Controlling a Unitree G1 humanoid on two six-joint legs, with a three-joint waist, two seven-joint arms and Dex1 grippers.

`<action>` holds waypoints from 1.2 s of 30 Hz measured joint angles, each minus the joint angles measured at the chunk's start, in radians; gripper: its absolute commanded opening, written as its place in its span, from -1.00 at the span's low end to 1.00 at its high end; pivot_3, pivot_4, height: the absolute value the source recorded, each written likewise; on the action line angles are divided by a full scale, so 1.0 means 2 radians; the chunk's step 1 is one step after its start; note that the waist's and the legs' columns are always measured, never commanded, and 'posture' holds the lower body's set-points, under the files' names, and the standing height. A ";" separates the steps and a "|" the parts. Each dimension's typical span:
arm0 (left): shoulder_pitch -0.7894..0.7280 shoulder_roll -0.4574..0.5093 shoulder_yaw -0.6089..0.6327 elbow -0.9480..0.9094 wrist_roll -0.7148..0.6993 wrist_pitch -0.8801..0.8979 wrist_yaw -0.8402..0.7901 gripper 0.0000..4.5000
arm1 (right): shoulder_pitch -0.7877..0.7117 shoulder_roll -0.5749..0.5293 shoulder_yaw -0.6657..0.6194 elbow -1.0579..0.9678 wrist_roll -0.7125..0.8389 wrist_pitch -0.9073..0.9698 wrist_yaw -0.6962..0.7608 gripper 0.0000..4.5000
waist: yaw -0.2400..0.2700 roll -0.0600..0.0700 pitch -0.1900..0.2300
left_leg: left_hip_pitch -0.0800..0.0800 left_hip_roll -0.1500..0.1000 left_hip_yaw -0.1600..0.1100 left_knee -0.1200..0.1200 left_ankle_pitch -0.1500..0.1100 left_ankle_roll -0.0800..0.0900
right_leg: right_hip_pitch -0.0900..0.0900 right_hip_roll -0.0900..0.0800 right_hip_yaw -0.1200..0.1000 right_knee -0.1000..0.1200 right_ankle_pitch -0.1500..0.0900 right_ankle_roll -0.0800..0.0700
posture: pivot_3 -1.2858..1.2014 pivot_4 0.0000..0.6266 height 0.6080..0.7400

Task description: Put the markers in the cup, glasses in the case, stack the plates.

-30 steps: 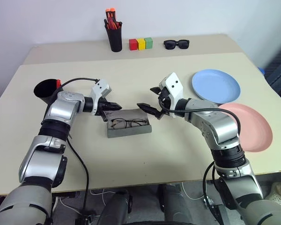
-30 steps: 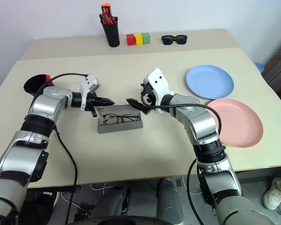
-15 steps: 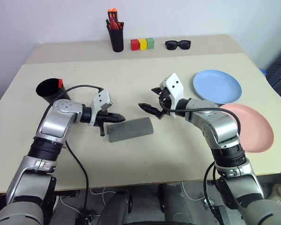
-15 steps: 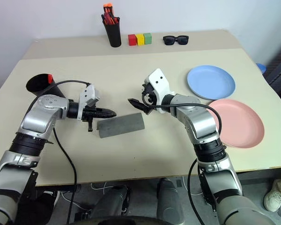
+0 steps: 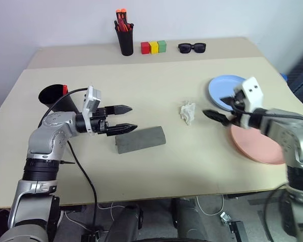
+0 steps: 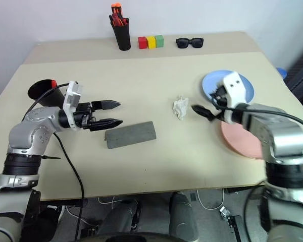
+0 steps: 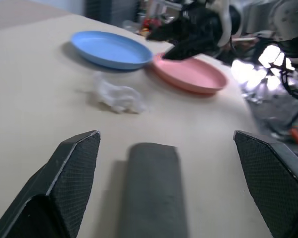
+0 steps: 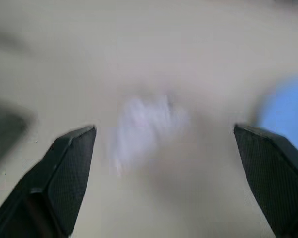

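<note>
Case: grey felt half-cylinder glasses case (image 5: 140, 139), lid down, lying flat mid-counter; open room all round it.
Glasses: can't see them; case closed.
L gripper: left gripper (image 5: 122, 118) wide, holding nothing, pointing level toward robot's right, tips just above/beside case's left end, not touching.
R gripper: right gripper (image 5: 218, 116) wide, empty, over inner edges of the plates, aimed toward the white scrap.
Plates: light blue round plate (image 5: 221, 86) & salmon pink round plate (image 5: 255, 146) side by side near counter's right edge, not stacked; pink one nearer front edge, partly hidden by R arm.
Cup: wide black plastic cup (image 5: 52, 96) near left edge, behind L arm; red marker tip (image 5: 64, 89) shows at its rim.
Scrap: small crumpled white paper (image 5: 188, 111) on bare counter betw case & plates, apart from both.
Back edge: tall black pen holder w/ orange-red pens (image 5: 123, 35), red/yellow/green blocks (image 5: 153, 47), chunky black sunglasses (image 5: 192, 48), all well apart from grippers.
Free room: beige counter (image 5: 156, 171) bare along front edge & centre strip.
</note>
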 measured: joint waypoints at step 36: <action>-0.019 0.002 -0.016 -0.010 -0.033 0.029 0.002 1.00 | 0.038 -0.197 -0.017 0.003 -0.003 0.097 0.007 -0.99 | 0.000 0.000 0.000 | 0.001 0.000 0.001 0.001 0.000 0.000 | 0.003 0.000 0.000 -0.003 0.000 0.001 | 0.03 -0.52 1.00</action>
